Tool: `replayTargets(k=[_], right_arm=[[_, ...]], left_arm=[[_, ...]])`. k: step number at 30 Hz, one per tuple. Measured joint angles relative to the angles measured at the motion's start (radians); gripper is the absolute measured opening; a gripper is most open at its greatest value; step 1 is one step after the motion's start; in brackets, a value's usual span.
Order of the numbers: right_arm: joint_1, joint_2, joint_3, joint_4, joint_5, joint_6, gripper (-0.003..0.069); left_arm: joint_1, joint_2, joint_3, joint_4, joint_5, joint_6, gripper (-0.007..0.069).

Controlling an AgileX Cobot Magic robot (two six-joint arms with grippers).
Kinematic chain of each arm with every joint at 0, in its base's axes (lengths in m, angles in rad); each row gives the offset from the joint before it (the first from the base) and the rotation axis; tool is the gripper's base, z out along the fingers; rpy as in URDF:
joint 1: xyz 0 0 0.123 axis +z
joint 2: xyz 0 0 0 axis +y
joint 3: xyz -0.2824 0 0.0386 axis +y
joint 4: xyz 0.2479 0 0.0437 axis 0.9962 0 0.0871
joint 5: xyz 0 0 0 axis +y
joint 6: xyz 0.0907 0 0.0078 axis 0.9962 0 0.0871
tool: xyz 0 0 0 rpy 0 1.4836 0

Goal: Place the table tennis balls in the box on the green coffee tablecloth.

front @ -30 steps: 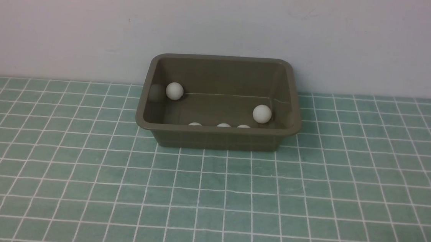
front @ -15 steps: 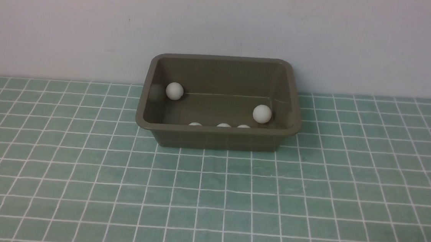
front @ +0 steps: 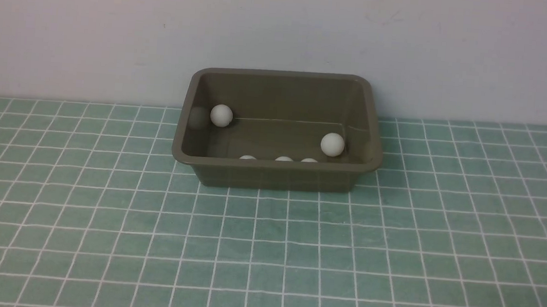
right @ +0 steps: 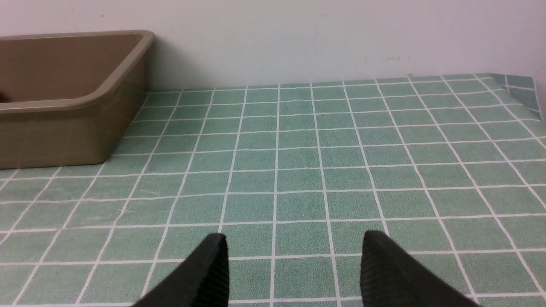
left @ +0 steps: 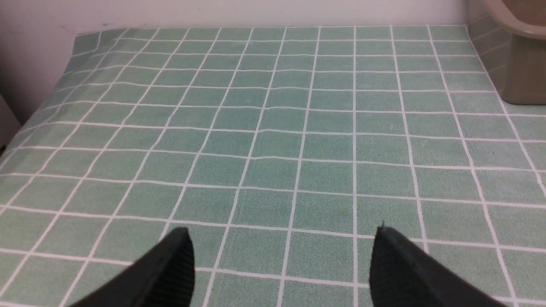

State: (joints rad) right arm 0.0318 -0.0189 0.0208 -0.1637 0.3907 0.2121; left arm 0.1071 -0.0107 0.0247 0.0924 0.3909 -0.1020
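The olive-brown box (front: 272, 175) stands on the green coffee tablecloth (front: 266, 250) near the back wall. Inside it lie several table tennis balls: one at the far left (front: 221, 115), one at the right (front: 333, 144), and the tops of three more show just over the near rim (front: 284, 159). Neither arm shows in the front view. In the left wrist view my left gripper (left: 281, 238) hangs open over bare cloth, the box's corner (left: 522, 64) off to one side. In the right wrist view my right gripper (right: 294, 243) is open and empty, well clear of the box (right: 64, 128).
A pale wall (front: 283, 27) rises directly behind the box. The cloth's edge lifts slightly at the far corner (right: 518, 85) in the right wrist view, and it ends against the wall (left: 38, 76) in the left wrist view.
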Motion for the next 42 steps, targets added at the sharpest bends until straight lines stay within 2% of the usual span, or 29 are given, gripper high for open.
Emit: replayTargets(k=[42], right_arm=[[0.0, 0.0, 0.0, -0.001, 0.0, 0.0, 0.0385]], left_arm=[[-0.047, 0.0, 0.0, 0.0, 0.0, 0.0, 0.0499]])
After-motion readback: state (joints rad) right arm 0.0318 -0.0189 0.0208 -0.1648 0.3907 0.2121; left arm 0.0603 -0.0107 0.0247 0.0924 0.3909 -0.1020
